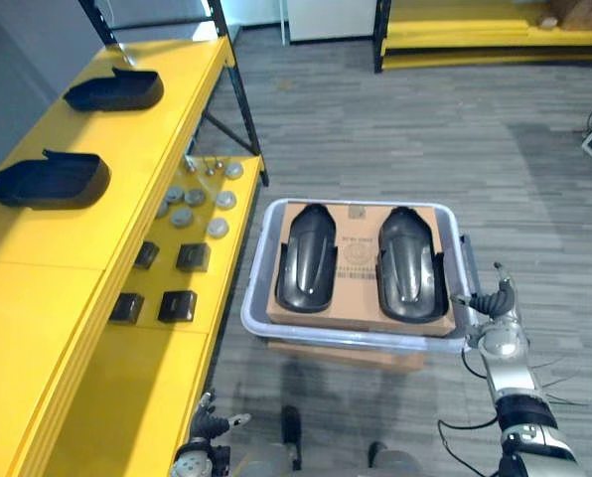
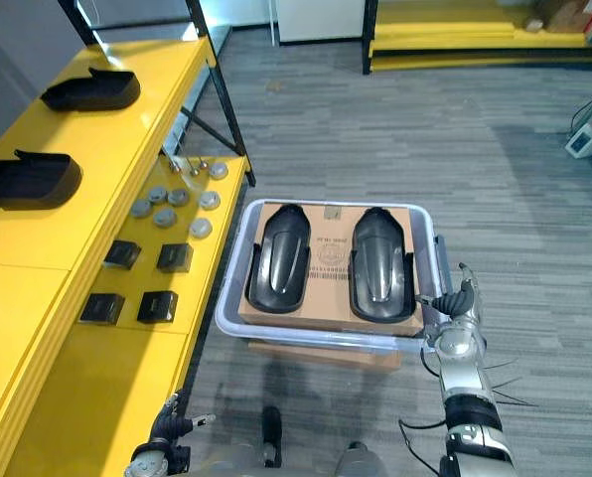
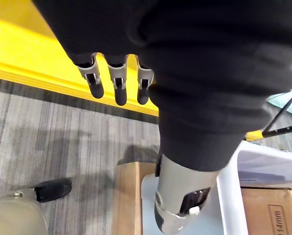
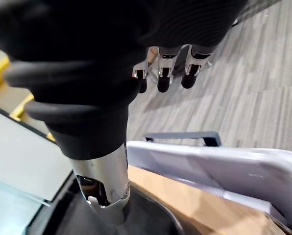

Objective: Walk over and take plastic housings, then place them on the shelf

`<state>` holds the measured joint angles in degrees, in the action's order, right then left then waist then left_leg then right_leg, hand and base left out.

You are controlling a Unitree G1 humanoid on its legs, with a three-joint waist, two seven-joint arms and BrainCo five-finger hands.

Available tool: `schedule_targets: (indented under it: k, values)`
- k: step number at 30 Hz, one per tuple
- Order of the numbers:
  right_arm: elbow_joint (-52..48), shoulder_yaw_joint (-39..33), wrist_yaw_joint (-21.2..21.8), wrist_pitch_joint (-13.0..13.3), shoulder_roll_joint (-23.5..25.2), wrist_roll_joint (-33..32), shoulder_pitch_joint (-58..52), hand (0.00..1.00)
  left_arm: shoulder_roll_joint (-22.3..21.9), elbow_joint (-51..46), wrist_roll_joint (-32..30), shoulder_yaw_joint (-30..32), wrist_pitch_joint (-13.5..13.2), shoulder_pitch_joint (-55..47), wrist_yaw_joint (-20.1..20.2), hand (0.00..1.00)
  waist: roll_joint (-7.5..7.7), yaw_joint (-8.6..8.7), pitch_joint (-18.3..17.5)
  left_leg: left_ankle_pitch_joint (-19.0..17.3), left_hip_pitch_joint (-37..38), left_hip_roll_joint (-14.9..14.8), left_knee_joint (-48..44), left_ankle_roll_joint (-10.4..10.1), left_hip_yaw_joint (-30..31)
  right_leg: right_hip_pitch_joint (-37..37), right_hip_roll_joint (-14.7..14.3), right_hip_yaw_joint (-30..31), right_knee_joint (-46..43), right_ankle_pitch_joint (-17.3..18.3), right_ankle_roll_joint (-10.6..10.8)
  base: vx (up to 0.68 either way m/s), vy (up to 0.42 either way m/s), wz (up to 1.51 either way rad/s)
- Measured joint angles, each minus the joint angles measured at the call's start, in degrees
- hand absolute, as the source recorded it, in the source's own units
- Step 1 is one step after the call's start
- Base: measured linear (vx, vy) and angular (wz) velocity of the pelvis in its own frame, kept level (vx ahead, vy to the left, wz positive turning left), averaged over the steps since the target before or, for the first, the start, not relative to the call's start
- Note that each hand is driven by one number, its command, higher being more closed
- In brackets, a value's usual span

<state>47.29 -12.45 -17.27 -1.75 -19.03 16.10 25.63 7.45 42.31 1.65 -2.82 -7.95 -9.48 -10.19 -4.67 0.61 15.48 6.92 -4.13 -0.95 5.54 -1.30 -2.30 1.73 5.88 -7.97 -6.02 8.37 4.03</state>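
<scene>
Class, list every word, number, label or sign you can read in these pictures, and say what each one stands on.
Round stamp in the middle of the cardboard sheet, between the plastic housings: too small to read.
Small label at the sheet's far edge: too small to read.
Framed print on the cardboard in the left wrist view: too blurred to read.
No other print can be made out.

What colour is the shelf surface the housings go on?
Bright yellow; the shelf shows best in the left eye view.
</scene>
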Motion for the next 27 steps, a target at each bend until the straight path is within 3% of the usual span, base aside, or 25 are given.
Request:
schedule_targets:
  k: [5, 6, 16, 27]
  values:
    - [4.5, 1.6, 0.1, 0.1, -0.7, -0.9, 6.4, 0.00, 0.0, 0.0, 0.5, -1.5, -0.2, 1.8, -0.4, 0.00, -0.51, -0.70, 2.4, 0.2, -1.0, 0.0, 0.0, -0.1, 0.2, -0.4, 0.0, -0.3, 0.0, 0.0, 0.0, 0.02, -0.006, 0.03]
    - [6.0, 1.8, 0.0, 0.1, -1.1, -0.9, 7.8, 1.00, 0.0, 0.0, 0.6, -1.8, -0.3, 2.1, -0.4, 0.00, -0.57, -0.99, 2.6, 0.4, -1.5, 0.0, 0.0, -0.2, 0.3, -0.9, 0.0, -0.3, 0.0, 0.0, 0.0, 0.01, -0.011, 0.04]
    - [10.4, 1.4, -0.3, 0.2, -6.0, -2.1, 13.5, 1.00, 0.0, 0.1, 2.4, -2.8, -1.4, 4.4, -1.3, 0.00, -0.69, -1.10, 6.0, 1.6, -2.7, 0.0, 0.0, -0.6, 0.7, -2.1, 0.1, -1.1, -0.8, -0.1, -0.1, -0.02, -0.002, 0.02]
    - [7.4, -0.1, 0.4, 0.2, -5.1, -2.5, 7.8, 1.00, 0.0, 0.7, 2.4, -3.8, -1.3, 4.4, -1.0, 0.00, -0.30, 0.19, 6.2, 1.6, -1.3, -0.1, 0.0, -0.7, 0.5, -0.9, 0.2, -0.8, -0.9, -0.1, -0.1, -0.02, 0.003, 0.00]
